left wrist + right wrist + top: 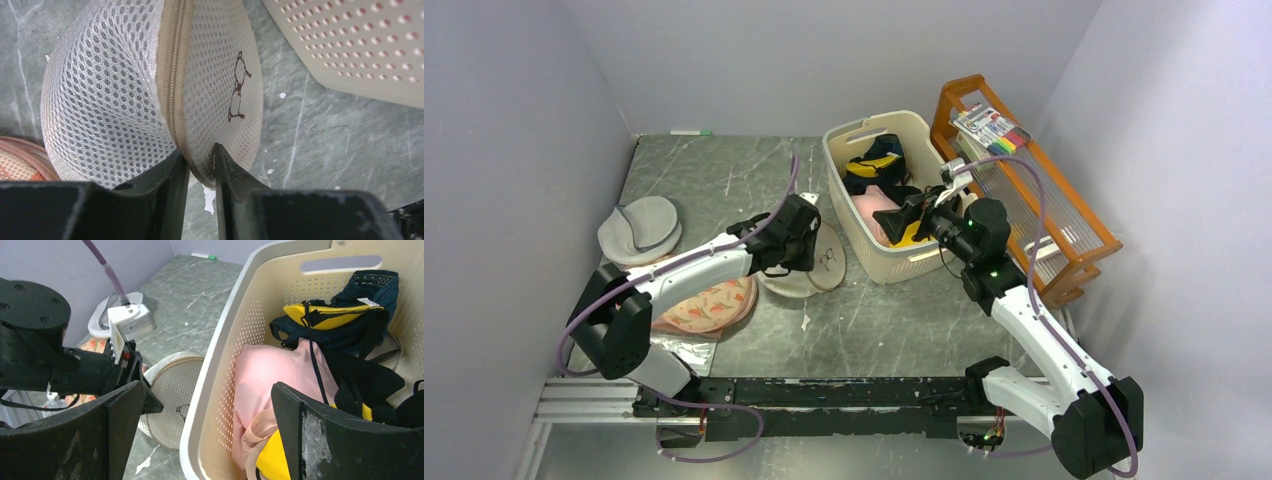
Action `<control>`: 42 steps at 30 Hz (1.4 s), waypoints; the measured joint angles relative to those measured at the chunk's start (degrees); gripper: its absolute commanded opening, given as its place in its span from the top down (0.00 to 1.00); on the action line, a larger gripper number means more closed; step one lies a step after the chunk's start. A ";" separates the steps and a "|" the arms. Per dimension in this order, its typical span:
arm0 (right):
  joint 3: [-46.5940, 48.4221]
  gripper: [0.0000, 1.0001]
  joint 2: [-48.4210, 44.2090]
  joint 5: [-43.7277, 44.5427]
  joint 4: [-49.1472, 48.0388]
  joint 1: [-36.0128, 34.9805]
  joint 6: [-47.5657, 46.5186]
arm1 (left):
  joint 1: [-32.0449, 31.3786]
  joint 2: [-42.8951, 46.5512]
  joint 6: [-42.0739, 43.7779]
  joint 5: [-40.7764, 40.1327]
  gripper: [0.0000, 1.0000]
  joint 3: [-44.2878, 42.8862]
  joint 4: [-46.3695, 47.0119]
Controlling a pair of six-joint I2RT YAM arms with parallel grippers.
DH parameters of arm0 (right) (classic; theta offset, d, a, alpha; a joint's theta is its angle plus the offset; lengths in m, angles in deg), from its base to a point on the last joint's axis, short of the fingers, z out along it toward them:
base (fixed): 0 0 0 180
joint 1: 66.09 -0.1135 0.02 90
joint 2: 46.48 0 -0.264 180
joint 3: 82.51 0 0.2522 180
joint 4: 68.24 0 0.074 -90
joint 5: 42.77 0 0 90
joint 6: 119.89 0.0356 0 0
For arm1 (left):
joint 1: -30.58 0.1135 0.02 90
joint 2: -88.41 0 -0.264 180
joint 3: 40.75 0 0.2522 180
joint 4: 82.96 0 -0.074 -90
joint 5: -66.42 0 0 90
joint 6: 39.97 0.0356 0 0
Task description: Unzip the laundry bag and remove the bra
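The laundry bag (115, 90) is cream-white mesh with a tan zip and a small dark logo. It lies on the table next to the basket and also shows in the top view (829, 262) and in the right wrist view (172, 390). My left gripper (200, 156) is shut on its near rim beside the zip. My right gripper (205, 387) is open and empty, held above the basket's inside. A soft yellow piece with a dark strap, apparently the bra (270, 460), lies inside the basket under the right finger, mostly hidden.
The cream perforated basket (856, 215) holds a pale pink garment (270, 375), dark clothes and a deeper yellow piece (325, 315). An orange rack (1064, 235) stands to its right. A grey round bag (639, 230) and a pink printed bag (709, 305) lie at the left.
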 measured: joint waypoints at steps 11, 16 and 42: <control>0.04 0.00 2.34 -6.38 0.81 -0.46 -1.49 | 10.19 9.05 -2.58 13.64 0.93 1.70 2.60; 1.16 0.00 6.23 -8.96 2.32 -4.57 -3.78 | 20.13 15.37 -4.35 27.76 0.93 6.60 7.58; 2.67 0.09 11.93 -12.98 -3.15 -6.16 5.18 | 28.48 34.05 -20.39 57.70 0.93 22.29 38.38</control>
